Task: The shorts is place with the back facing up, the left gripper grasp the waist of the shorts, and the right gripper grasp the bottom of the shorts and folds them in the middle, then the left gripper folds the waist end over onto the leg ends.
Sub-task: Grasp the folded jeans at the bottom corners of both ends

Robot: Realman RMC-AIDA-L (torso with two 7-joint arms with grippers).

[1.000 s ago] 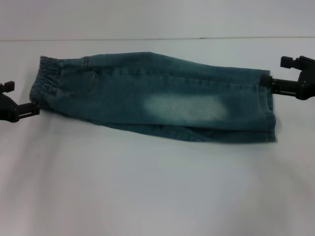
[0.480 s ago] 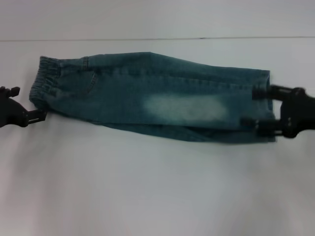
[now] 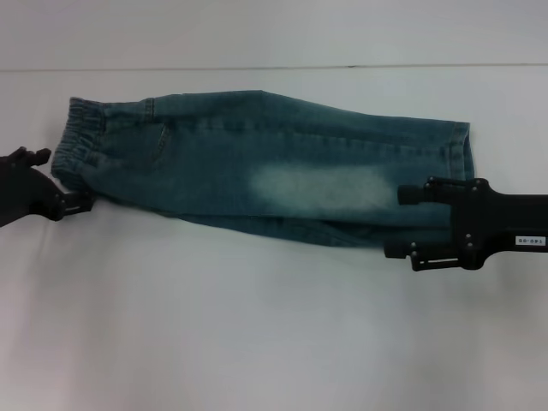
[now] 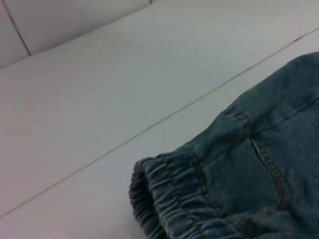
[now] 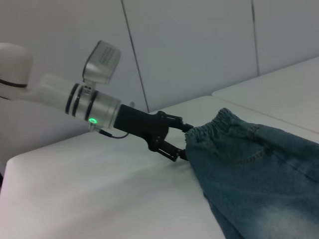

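The blue denim shorts (image 3: 257, 171) lie folded lengthwise on the white table (image 3: 257, 334), with the elastic waist (image 3: 75, 141) on the left and the leg ends on the right. At the waist's near corner my left gripper (image 3: 62, 180) is open, one finger on each side of the corner. The right wrist view shows that gripper (image 5: 175, 139) against the waistband (image 5: 219, 124). My right gripper (image 3: 404, 223) is open and hovers over the leg ends, fingers pointing left. The left wrist view shows the waistband (image 4: 164, 199) and a pocket, with much of the table and the wall behind.
A seam in the table (image 3: 257, 67) runs across behind the shorts. In the right wrist view the silver left arm (image 5: 94, 107) reaches in, with a panelled wall (image 5: 199, 50) behind it.
My right gripper has moved from the far right corner of the leg ends leftward and nearer, over the fabric. My left gripper has edged right onto the waist corner.
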